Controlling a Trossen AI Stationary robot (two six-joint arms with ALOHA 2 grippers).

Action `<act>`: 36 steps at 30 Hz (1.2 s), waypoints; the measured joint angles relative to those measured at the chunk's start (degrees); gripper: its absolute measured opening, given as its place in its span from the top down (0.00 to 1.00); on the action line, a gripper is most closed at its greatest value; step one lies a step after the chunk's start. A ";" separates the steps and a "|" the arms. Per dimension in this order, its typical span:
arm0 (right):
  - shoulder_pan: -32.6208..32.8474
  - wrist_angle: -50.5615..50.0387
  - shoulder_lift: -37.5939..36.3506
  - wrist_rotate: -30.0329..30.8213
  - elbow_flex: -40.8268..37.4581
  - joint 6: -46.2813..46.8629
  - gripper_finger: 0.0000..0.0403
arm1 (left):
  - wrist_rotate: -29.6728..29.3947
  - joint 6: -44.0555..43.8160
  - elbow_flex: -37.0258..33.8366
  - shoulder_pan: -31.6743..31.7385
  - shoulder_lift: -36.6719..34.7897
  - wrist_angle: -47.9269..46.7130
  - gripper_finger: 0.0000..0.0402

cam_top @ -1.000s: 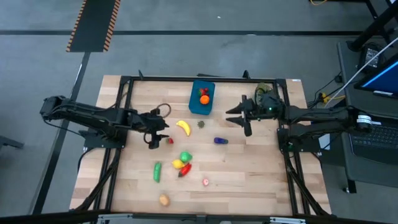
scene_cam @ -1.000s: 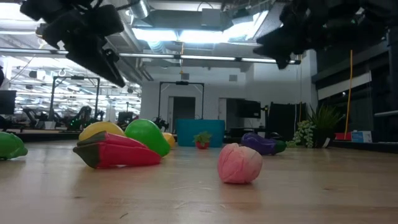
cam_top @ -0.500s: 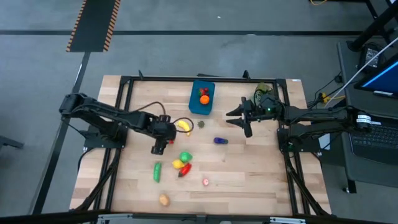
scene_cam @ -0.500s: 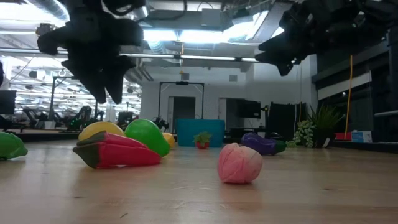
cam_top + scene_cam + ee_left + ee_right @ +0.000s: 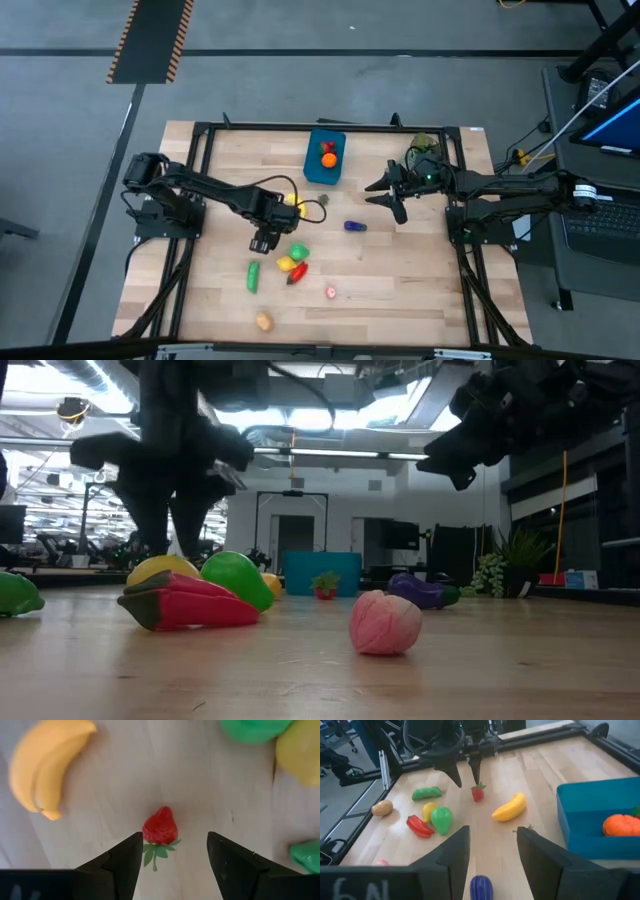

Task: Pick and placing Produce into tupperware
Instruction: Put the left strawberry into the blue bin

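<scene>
My left gripper points down, open, over a red strawberry that lies on the table between and just ahead of its fingertips, untouched. The yellow banana lies just beyond it. A green fruit, yellow fruit, red pepper, cucumber, pink berry, potato and eggplant also lie on the boards. The teal tub holds an orange and a red piece. My right gripper hovers open near the tub.
A black metal frame rims the wooden table. A small green-topped piece lies between banana and tub. A leafy sprig sits at the far right corner. Bare boards stretch along the near right side.
My left arm has come down over the strawberry with its fingers turned to point down. My right gripper has dipped slightly. No toy has moved.
</scene>
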 joint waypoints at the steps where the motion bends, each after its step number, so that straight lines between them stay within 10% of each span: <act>1: 0.00 -0.20 0.02 0.00 0.00 0.00 0.59 | 0.00 0.36 0.00 0.00 0.61 -0.12 0.47; 36: 4.85 -0.74 0.10 0.01 0.02 -1.53 0.59 | -2.32 0.97 -1.94 1.34 3.03 3.31 0.47</act>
